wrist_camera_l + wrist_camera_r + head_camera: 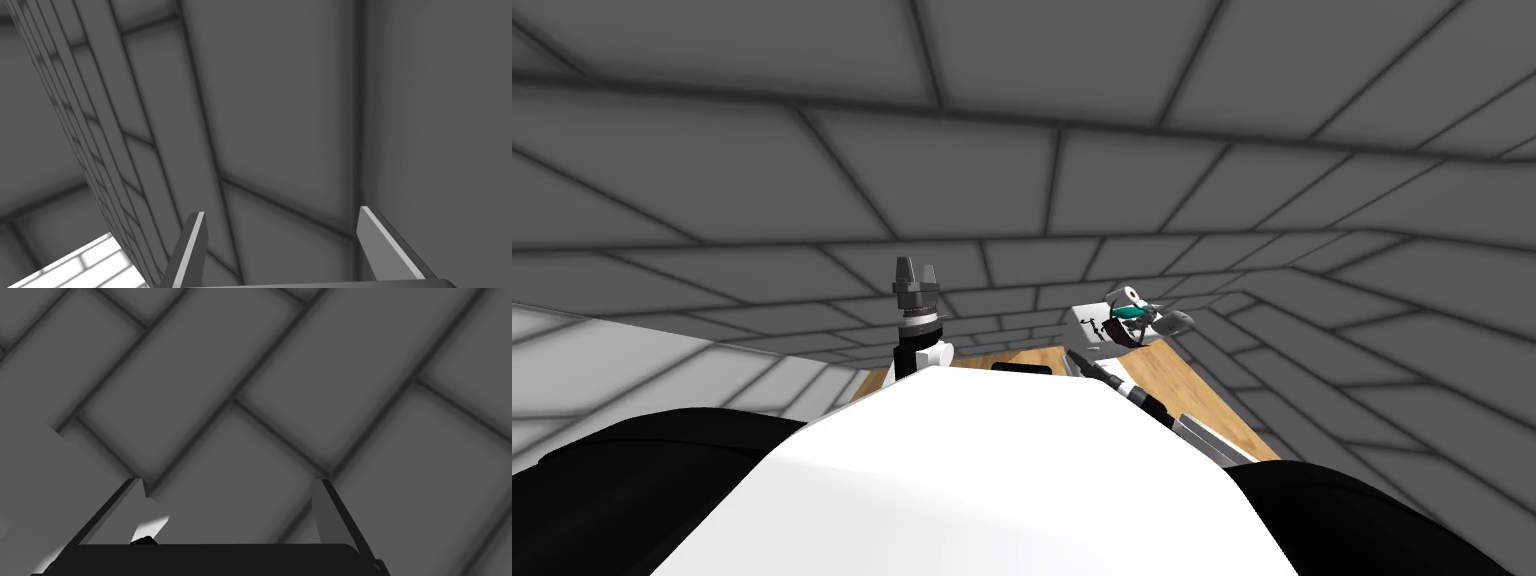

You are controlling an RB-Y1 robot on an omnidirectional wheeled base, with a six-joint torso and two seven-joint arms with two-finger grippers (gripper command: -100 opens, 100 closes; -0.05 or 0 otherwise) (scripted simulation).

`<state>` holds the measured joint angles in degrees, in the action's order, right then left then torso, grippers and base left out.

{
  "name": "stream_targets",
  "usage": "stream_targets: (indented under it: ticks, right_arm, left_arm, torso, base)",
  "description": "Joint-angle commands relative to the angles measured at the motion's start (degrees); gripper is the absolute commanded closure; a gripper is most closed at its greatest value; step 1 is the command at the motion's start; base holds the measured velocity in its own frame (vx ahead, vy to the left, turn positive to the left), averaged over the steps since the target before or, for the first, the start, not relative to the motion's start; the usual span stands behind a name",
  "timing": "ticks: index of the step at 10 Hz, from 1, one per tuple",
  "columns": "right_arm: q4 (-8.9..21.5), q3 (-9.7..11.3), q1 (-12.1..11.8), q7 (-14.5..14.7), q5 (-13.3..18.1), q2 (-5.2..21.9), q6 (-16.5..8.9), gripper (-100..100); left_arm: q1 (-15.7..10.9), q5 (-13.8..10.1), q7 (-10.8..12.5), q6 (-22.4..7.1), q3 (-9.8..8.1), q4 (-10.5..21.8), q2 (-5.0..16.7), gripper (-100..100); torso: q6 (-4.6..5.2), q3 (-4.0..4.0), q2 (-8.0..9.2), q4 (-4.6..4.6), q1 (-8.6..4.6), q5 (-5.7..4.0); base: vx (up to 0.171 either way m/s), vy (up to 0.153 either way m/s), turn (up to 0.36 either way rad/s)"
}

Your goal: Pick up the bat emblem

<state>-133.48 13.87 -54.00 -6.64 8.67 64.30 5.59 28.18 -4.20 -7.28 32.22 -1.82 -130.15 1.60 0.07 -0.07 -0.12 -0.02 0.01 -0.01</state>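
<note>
Faced wooden floor [1202,395], far edge tight against grey tiled wall [1012,150]. Took dark piece in clutter [1152,322] by floor's far corner, right of frame centre, for bat emblem [1115,336]; too small to confirm. Saw left gripper [915,268] raised left of centre, fingers [192,245] apart. Saw right gripper [227,480] spread open too, facing wall.

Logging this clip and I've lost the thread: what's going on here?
Nothing is held yet. The left gripper is raised with its fingers open, pointing at the grey tiled wall. The right gripper is open too, facing tiles. A small heap of objects sits by the far end of the wooden floor, off to the robot's right. I can't tell which of them is the one to pick up.
</note>
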Motion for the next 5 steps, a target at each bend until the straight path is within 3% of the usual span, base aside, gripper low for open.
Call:
stream_targets:
  ticks: [1,3,5]
  right_arm:
    - [-0.06,0.78,-1.57,-0.51,0.23,2.86,-1.37,-100]
    - [-0.06,0.78,-1.57,-0.51,0.23,5.49,-1.37,-100]
    - [0.09,1.75,-2.85,-0.84,0.55,9.38,-2.73,-100]
  left_arm:
    - [0.0,0.0,0.0,0.0,0.0,0.0,0.0,0]
    - [0.0,0.0,0.0,0.0,0.0,0.0,0.0,0]
    - [-0.01,0.0,0.0,0.0,0.01,0.0,0.0,0]
  torso:
    - [0.0,0.0,0.0,0.0,0.0,0.0]
    - [-0.02,-0.02,-0.03,-0.01,-0.02,0.0]
    - [-0.06,-0.02,-0.04,-0.01,0.01,0.0]
  base:
    - [0.014,-0.012,0.203]
    - [0.012,-0.016,0.069]
    - [0.02,-0.013,0.189]
